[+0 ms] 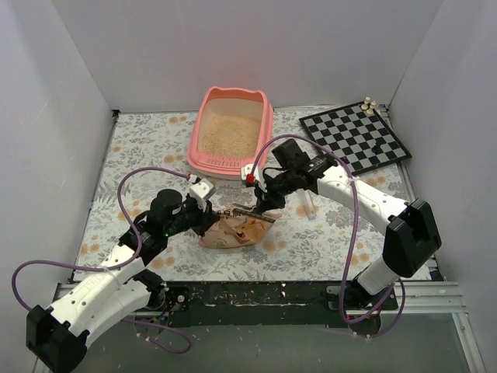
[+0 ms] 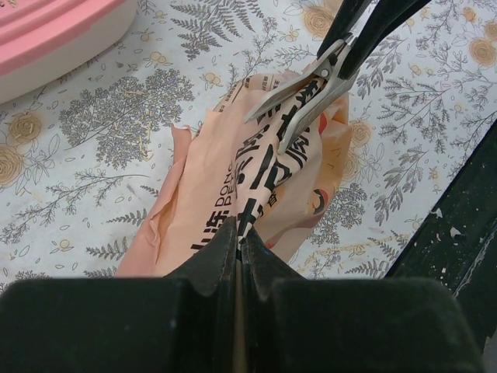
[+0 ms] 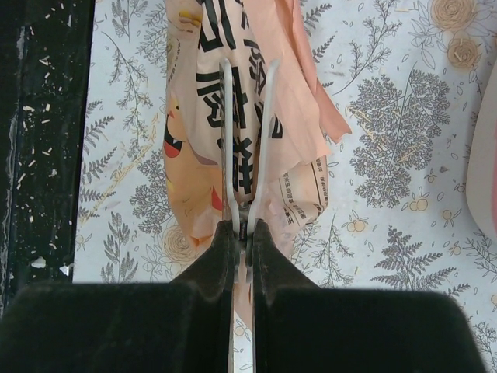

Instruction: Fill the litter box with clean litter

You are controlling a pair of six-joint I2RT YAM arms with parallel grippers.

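Observation:
The pink litter box (image 1: 268,116) stands at the back centre with pale beige litter (image 1: 231,134) in it; its corner shows in the left wrist view (image 2: 46,31). The orange-tan printed bag (image 1: 237,231) lies on the floral cloth in front of it. My left gripper (image 1: 208,221) is shut on the bag's edge (image 2: 256,171). My right gripper (image 1: 269,200) is shut on a pair of scissors (image 3: 245,132). The blades (image 2: 311,85) are slightly apart and straddle the bag's crumpled top (image 3: 194,116).
A black-and-white chessboard (image 1: 356,138) lies at the back right, with small pieces (image 1: 368,104) at its far corner. A clear plastic object (image 1: 308,205) lies right of the bag. White walls stand on three sides. The black table edge (image 3: 39,116) carries scattered crumbs.

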